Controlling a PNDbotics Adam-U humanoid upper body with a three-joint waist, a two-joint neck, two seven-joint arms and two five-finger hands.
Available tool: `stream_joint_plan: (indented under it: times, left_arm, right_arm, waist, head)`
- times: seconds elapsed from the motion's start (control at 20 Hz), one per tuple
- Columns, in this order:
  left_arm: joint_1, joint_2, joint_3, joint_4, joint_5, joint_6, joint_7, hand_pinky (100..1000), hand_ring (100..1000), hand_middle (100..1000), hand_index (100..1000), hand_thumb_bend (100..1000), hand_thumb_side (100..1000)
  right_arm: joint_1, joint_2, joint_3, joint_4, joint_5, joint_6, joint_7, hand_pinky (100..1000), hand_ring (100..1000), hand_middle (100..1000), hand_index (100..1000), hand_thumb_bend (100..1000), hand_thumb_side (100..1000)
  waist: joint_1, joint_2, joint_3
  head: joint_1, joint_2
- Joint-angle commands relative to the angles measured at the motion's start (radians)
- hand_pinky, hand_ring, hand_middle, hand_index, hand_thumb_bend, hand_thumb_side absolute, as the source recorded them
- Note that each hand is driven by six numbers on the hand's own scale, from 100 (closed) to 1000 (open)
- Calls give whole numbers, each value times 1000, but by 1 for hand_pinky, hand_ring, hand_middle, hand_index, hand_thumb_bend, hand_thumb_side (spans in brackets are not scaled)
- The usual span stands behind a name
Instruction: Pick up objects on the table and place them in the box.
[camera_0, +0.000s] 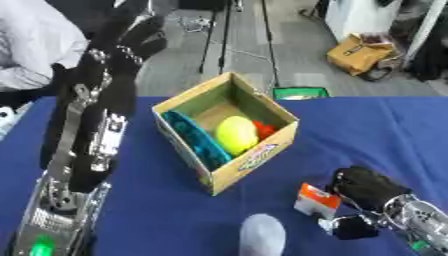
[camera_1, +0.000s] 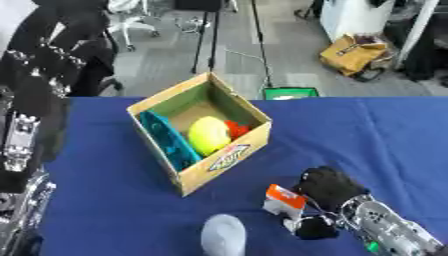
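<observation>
An open cardboard box (camera_0: 251, 160) stands on the blue table (camera_0: 367, 130), holding a yellow rounded object (camera_0: 235, 134), a teal object (camera_0: 194, 140) and something red (camera_0: 264, 130). My right hand (camera_0: 367, 188) is low at the right front, partly open, just beside a small orange and white carton (camera_0: 315, 200) that stands on the table. A pale grey rounded object (camera_0: 262, 236) lies at the front edge, left of the carton. My left hand (camera_0: 127, 37) is raised high at the left, fingers straight, holding nothing.
My left forearm (camera_0: 83, 150) fills the left side of the view beside the box. Beyond the table's far edge are a grey floor, a green object (camera_0: 300, 93) and a yellow bag (camera_0: 359, 52).
</observation>
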Motion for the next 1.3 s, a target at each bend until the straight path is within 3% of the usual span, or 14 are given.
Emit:
stream_joint_plan:
  times: [0.05, 0.5, 1.15, 1.3]
  left_arm:
    - [-17, 3, 9, -10, 3, 0, -2, 934, 966, 998, 1000, 100, 750]
    - [-19, 1, 10, -10, 2, 2, -3, 934, 966, 999, 1000, 100, 746]
    - [-19, 0, 11, -10, -1, 4, -7, 935, 966, 999, 1000, 100, 742]
    - [-19, 0, 11, -10, -1, 4, -7, 935, 965, 999, 1000, 100, 740]
  right_arm:
    - [-13, -27, -6, -24, -4, 5, -10, 887, 879, 459, 637, 307, 853]
    - [-15, -35, -6, -48, -20, 21, -46, 878, 837, 378, 536, 245, 820]
    - [-30, -59, -11, -126, -55, 45, -72, 872, 817, 329, 478, 158, 835]
    - [-34, -68, -18, -156, -66, 57, -79, 870, 814, 321, 471, 172, 825]
  waist:
    - [0, -15, -1]
    - [2, -18, -3]
    - [2, -22, -8]
    - [2, -24, -9]
  head:
    - [-1, -12]
    - [-1, -12]
    - [2, -17]
    - [4, -17]
